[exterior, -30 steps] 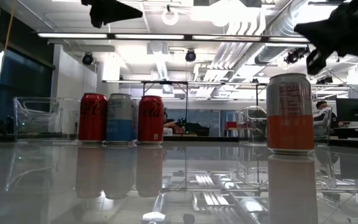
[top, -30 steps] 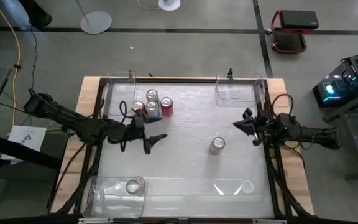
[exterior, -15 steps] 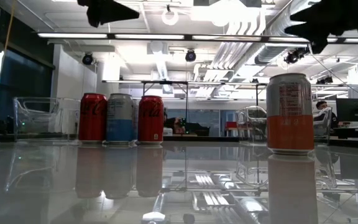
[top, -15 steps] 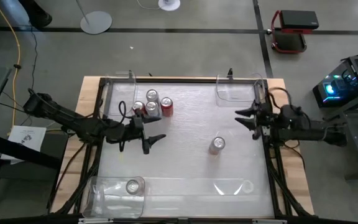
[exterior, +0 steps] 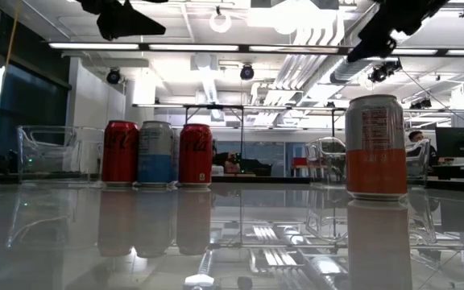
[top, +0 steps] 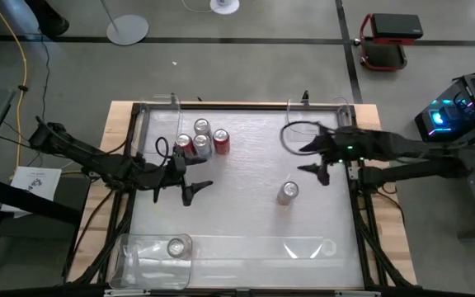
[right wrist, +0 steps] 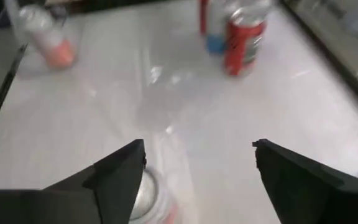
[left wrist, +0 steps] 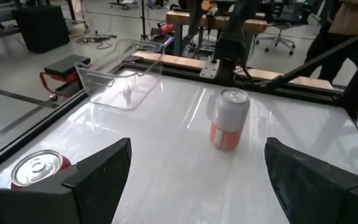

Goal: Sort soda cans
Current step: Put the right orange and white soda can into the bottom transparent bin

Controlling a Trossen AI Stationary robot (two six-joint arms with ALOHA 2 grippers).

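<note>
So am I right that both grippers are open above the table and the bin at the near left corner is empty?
Not quite: the bin at the near left corner holds one can, as the high view shows. The rest stands: the left gripper and right gripper are both open above the table.

Legible text: black Coca-Cola script, running across, on two red soda cans (exterior: 121,152) (exterior: 195,155). Fine print on the orange-and-silver can (exterior: 375,147): present, not readable. No other markings legible.
</note>
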